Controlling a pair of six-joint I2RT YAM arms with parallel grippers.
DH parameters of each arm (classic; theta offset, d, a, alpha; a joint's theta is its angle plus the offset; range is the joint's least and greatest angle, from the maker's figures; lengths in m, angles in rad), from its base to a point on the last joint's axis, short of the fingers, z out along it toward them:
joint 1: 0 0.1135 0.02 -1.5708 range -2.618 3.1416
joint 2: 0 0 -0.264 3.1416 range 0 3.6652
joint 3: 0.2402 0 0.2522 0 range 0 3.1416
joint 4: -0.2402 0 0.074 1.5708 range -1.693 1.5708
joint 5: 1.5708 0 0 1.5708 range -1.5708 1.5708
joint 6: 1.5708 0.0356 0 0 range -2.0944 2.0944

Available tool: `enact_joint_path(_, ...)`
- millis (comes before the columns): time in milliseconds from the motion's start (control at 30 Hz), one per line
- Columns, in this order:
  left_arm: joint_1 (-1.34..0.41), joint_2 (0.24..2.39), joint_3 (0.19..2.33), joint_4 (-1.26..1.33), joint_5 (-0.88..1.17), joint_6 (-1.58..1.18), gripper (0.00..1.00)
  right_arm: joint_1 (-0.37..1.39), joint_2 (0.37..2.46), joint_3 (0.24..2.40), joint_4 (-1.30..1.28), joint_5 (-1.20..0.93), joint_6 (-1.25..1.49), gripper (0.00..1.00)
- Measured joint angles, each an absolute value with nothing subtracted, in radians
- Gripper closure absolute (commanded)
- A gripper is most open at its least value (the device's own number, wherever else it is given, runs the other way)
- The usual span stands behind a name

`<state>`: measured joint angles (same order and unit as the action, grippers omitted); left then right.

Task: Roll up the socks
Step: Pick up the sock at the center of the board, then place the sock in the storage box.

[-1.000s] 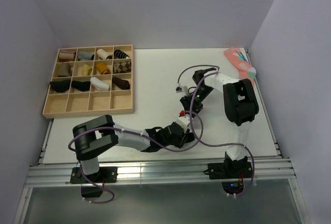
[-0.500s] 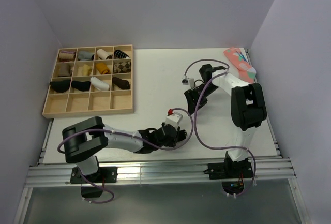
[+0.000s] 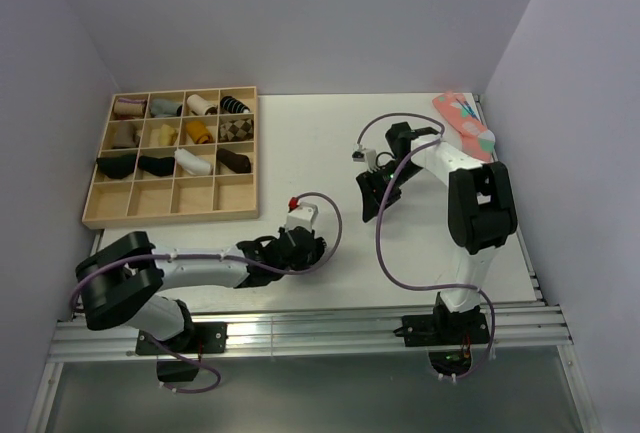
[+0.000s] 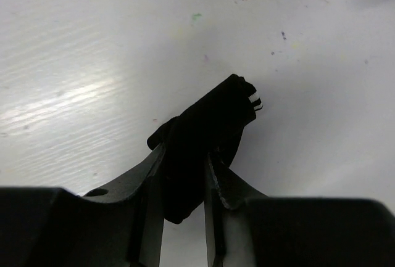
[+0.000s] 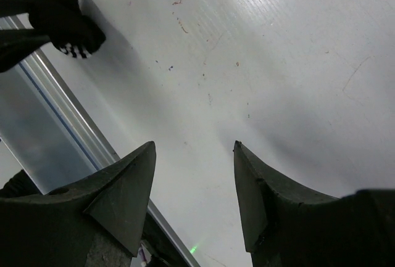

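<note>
A black sock (image 4: 213, 122) with thin white stripes at its cuff (image 4: 255, 100) is bunched between the fingers of my left gripper (image 4: 186, 153), which is shut on it just above the white table. In the top view the left gripper (image 3: 305, 251) is near the table's front middle. My right gripper (image 3: 368, 203) is open and empty, to the right of and behind the left gripper. In the right wrist view its fingers (image 5: 194, 147) stand wide apart over bare table, and the held sock (image 5: 68, 23) shows at the upper left.
A wooden compartment tray (image 3: 170, 219) with several rolled socks of other colours stands at the back left. A pink patterned sock (image 3: 463, 123) lies at the back right corner. An aluminium rail (image 3: 300, 328) runs along the front edge. Purple cables loop between the arms.
My left gripper has moved left with the black sock in it. My right gripper has drawn back and away from the sock and now holds still.
</note>
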<state>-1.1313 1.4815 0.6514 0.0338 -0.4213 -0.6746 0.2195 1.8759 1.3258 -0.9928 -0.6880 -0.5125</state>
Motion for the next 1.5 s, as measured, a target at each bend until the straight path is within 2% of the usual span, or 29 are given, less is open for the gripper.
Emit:
enact_joint_path(533, -0.920, 1.242, 0.664, -0.186, -0.514, -0.697, 1.00, 0.220, 1.848, 1.326, -0.989, -0.669, -0.509, 0.40)
enact_joint_path(833, -0.754, 1.164, 0.806, -0.353, -0.687, -0.719, 1.00, 0.220, 1.847, 1.326, -0.985, -0.642, -0.503, 0.40)
enact_joint_path(1133, -0.627, 1.348, 0.959, -0.505, -0.879, -0.743, 1.00, 0.220, 1.837, 1.326, -0.970, -0.625, -0.495, 0.40)
enact_joint_path(1500, -0.603, 1.628, 1.048, -0.574, -0.981, -0.763, 1.00, 0.220, 1.817, 1.325, -0.968, -0.616, -0.495, 0.40)
